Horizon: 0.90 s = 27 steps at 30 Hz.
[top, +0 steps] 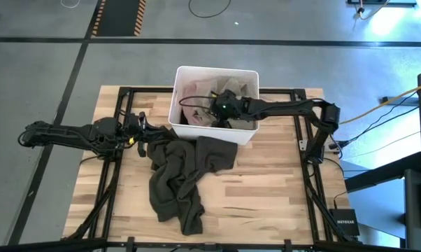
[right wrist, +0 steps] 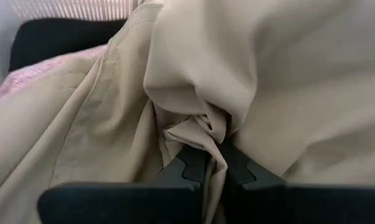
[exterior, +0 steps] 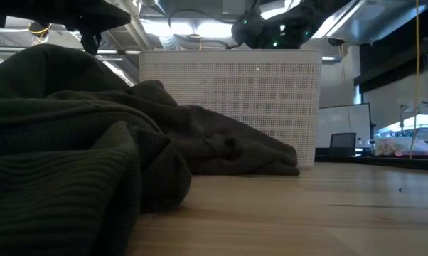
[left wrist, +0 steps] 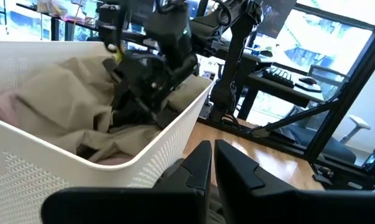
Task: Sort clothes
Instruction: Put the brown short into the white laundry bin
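High view: one white bin (top: 184, 75), one olive-grey garment (top: 180, 175) on table; right gripper (right wrist: 213, 163) pinches one beige garment (right wrist: 287, 81); left gripper (left wrist: 211, 163) closed, empty.

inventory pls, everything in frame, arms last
bin: 1, white, far middle of table
beige garment: 1, tan, in bin, a fold pinched by right gripper
pink shirt: 1, pale pink, in bin under the beige
black garment: 1, in bin
olive garment: 1, olive-grey, heaped on table in front of bin
table: 1, light wood
left gripper: shut, empty, beside bin
right gripper: shut on beige garment, inside bin
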### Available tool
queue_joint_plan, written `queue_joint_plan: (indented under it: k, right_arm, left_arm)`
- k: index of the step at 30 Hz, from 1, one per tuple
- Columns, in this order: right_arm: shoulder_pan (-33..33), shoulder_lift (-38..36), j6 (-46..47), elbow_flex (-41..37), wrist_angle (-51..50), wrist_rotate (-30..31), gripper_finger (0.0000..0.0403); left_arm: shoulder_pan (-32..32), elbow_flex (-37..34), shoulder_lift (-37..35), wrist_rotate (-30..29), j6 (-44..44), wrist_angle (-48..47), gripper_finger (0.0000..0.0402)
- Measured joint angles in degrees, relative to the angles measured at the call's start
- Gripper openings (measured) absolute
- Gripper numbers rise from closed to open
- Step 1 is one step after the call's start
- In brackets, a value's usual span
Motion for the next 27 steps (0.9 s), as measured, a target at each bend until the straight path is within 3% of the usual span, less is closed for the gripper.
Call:
queue_joint_plan:
  k: [14, 27]
  right_arm:
    - [0.07, 3.20, 11.15, 1.50, -0.74, -1.75, 0.0032]
    - [0.12, 3.17, 13.92, 24.10, -26.24, -4.48, 0.0186]
  left_arm:
    - [0.00, 0.00, 0.62, 0.01, -0.20, 0.17, 0.0015]
    - [-0.07, 0.00, 0.73, 1.19, -1.67, -0.39, 0.0015]
